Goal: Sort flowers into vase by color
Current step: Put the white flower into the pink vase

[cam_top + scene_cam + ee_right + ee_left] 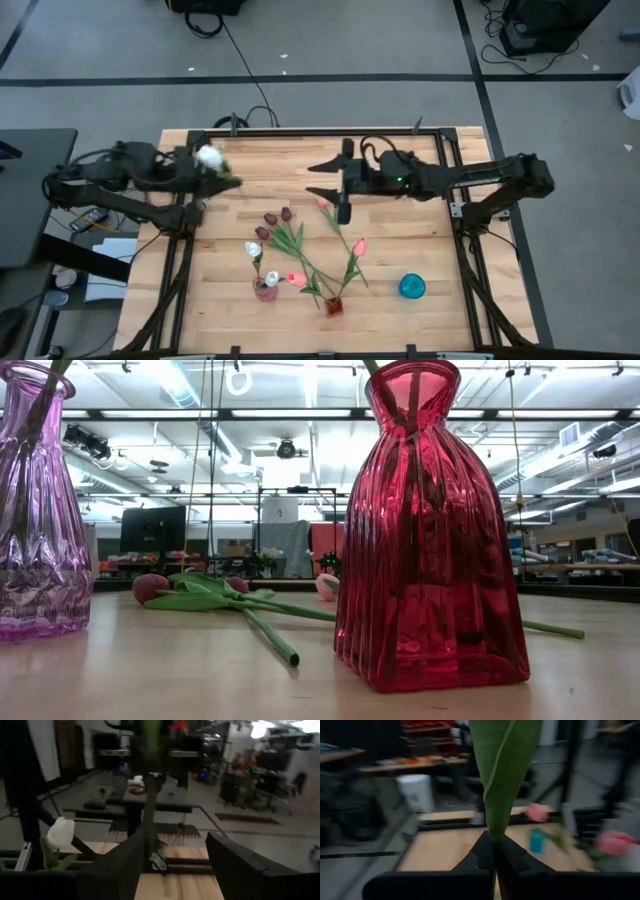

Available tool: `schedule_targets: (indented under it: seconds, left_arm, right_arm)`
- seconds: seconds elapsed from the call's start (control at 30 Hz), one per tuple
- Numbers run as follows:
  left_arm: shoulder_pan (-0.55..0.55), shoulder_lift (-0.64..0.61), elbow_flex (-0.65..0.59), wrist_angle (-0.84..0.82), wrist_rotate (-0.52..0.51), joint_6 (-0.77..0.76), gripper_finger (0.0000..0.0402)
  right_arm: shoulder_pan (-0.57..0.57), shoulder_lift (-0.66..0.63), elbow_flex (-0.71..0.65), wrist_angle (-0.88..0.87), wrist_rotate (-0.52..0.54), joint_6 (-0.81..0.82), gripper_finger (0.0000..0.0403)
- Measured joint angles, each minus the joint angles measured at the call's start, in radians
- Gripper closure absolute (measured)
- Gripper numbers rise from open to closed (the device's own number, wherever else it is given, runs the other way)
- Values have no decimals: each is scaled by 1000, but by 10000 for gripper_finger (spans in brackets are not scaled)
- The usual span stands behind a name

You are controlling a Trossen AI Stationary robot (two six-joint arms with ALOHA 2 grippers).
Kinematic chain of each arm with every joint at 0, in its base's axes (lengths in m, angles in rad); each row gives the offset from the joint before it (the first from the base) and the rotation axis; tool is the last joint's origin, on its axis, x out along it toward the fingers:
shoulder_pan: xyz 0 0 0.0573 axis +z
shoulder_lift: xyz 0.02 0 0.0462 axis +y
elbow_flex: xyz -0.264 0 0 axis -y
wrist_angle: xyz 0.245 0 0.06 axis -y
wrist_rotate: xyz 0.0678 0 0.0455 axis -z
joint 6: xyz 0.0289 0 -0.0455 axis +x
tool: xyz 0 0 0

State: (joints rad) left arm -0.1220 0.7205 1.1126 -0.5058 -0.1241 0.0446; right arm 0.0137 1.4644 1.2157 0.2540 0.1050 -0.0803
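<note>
OK, white tulip (pixel 208 155) is up off the desk (pixel 400 240), stem pinched in the left end effector (pixel 228 181), which is closed on it at the desk's far-left corner. Right end effector (pixel 343 187) sits mid-desk, fingers spread wide, holding nothing. Remaining flowers (pixel 285 235) lie loose near the pink vase (pixel 264 289) and red vase (pixel 333 305). Step looks like a carry; next, the stem must drop into the pink vase, beside the white heads.

From above, my left gripper (pixel 225 180) sits at ten o'clock, clamped on a white-headed tulip (pixel 208 156). My right gripper (pixel 325 178), jaws spread, hangs near centre. Loose maroon tulips (pixel 272 220) lie at six, beside the pink glass vase (pixel 265 289), red glass vase (pixel 334 305) and round teal vase (pixel 411 287).
</note>
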Motion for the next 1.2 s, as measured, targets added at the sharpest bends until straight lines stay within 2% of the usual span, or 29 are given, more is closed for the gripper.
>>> schedule_targets:
  seconds: [0.17, 0.3, 0.5, 0.63, 0.93, 1.07, 1.2]
  left_arm:
    - [-77, -35, -2, -109, 230, -53, 395]
    - [-181, -15, -58, -61, 279, -51, 395]
    - [-321, 26, -166, 136, 292, -44, 395]
    - [-402, 38, -209, 214, 215, -44, 394]
    - [-570, 35, -402, 522, -28, -19, 394]
    - [-614, 31, -470, 662, -77, 21, 394]
    - [-640, 31, -495, 699, -138, 44, 394]
  right_arm:
    - [-25, -103, -104, -48, 62, 45, 180]
    - [-81, -198, -219, -15, 52, 119, 184]
    - [-135, -279, -415, 141, 48, 213, 184]
    - [-139, -311, -479, 177, 49, 221, 184]
    - [-133, -329, -485, 164, 49, 237, 184]
    - [-133, -321, -485, 163, 51, 238, 184]
    - [-133, -319, -485, 165, 59, 239, 184]
